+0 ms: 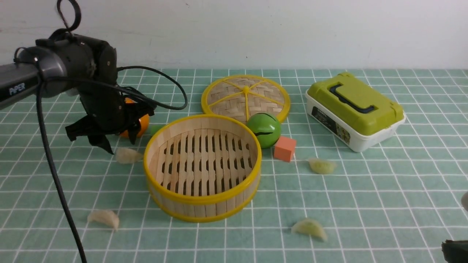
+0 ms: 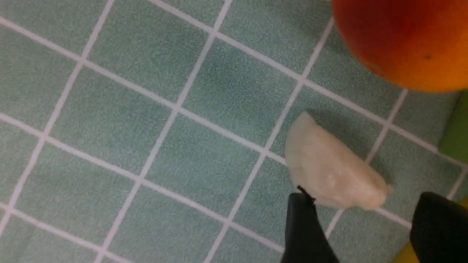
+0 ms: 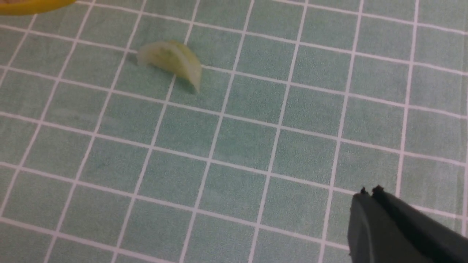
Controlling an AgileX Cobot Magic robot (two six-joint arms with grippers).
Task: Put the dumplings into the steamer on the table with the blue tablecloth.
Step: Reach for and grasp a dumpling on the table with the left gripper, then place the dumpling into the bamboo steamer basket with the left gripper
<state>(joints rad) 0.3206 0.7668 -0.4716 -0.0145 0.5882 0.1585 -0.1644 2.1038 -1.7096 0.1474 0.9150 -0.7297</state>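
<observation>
- Four dumplings (image 1: 104,218) lie on the cloth (image 1: 365,190) around the steamer (image 1: 203,200); none is inside yet.
- Left gripper (image 2: 365,208), jaws wide, hovers over the white dumpling (image 1: 128,155) left of the steamer, apparently lining up a pinch.
- Right gripper (image 3: 369,191), closed and empty, idles.

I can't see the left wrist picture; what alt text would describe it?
A creamy white crescent dumpling lies on teal white-gridded cloth, just ahead of the left gripper, whose two black fingertips stand apart. A round orange fruit sits nearby.

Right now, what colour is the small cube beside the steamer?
The cube is plain salmon orange, clearest in the front view.
</observation>
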